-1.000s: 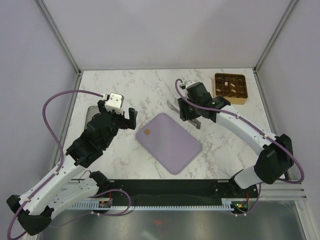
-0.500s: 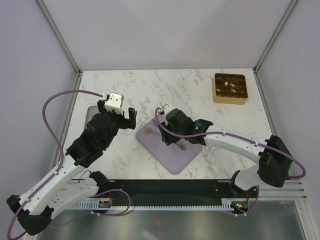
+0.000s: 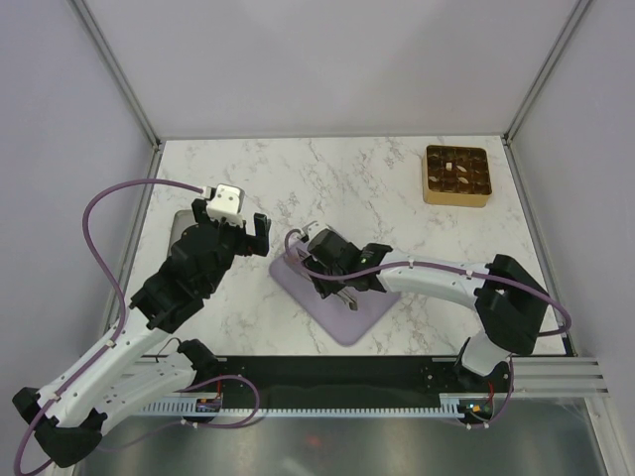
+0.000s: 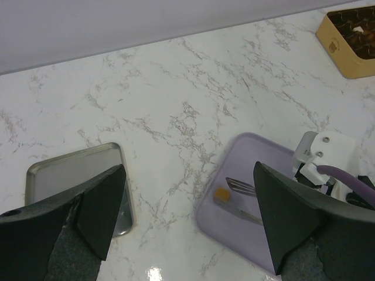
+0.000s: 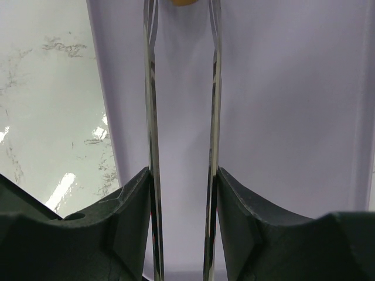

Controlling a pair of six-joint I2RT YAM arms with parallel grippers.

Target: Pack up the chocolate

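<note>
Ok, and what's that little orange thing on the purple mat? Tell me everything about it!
It is a chocolate, a small caramel-tan block with squarish sides and a smooth look. It lies on the lilac mat, close to one edge. The thin tips of the metal tongs held in the right claw reach to either side of it, so the piece sits between them. Whether the tips touch it cannot be told.

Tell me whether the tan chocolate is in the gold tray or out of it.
Out. The chocolate lies on the lilac mat by the tweezers, far from the tray.
</note>
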